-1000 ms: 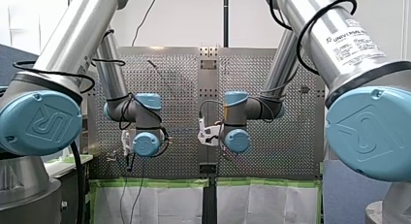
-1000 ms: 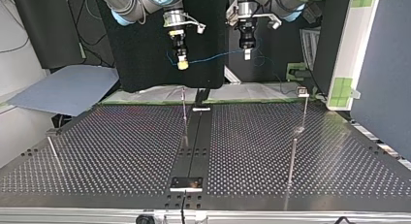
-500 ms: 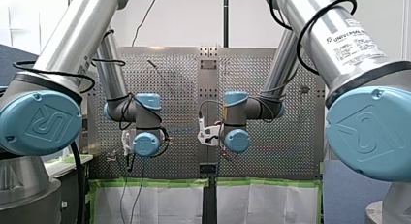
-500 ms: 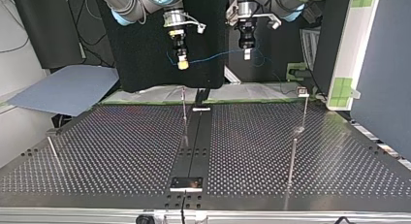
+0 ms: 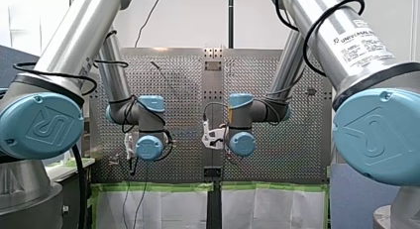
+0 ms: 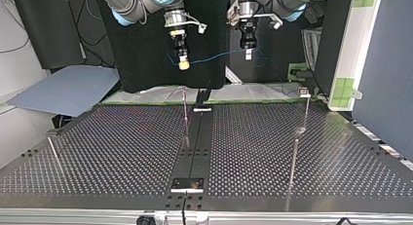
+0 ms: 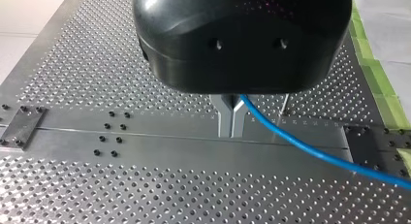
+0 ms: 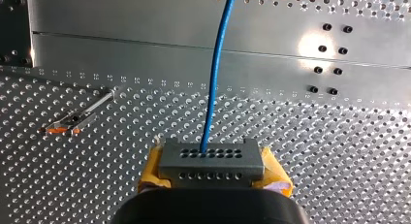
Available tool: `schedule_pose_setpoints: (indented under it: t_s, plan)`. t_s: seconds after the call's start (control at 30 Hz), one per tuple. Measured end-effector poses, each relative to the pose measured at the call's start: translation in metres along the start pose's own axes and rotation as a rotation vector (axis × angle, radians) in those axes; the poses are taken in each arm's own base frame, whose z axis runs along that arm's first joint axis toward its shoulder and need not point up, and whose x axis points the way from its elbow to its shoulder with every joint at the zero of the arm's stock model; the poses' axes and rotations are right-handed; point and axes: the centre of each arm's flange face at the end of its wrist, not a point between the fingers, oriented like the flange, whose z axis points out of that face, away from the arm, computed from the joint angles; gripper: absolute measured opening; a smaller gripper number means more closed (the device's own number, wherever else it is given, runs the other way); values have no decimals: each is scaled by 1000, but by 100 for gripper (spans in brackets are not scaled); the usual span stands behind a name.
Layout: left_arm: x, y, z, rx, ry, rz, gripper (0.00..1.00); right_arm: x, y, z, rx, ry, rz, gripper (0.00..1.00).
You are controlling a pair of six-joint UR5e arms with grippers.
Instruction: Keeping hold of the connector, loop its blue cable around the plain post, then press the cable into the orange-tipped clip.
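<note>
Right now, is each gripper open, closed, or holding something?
My left gripper: closed on the blue cable.
My right gripper: closed on the connector, which sits between its yellow pads.

A white label [image 5: 363, 38] is picked out on the silver tube of my right arm [image 5: 317, 18], at the front view's near right. "UNIVERSAL ROBOTS" is read on it beside a small logo, while the finer print beneath cannot be made out. A raised "UR" emblem is spotted on the left blue joint cap [image 5: 42, 126], and the same emblem is carried by the right blue joint cap [image 5: 379, 135].
</note>
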Motion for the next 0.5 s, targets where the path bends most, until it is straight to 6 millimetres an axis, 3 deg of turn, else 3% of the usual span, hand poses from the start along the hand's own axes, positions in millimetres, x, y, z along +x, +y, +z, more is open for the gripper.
schedule_pose_setpoints:
  t_s: [0.23,0.5]
  plan:
    - [11,2,-6,5,2,-44,0,-35,-13,-28,29,-114,16,0]
    - [11,0,-4,8,-24,-96,0,-75,-16,-44,33,-216,61,0]
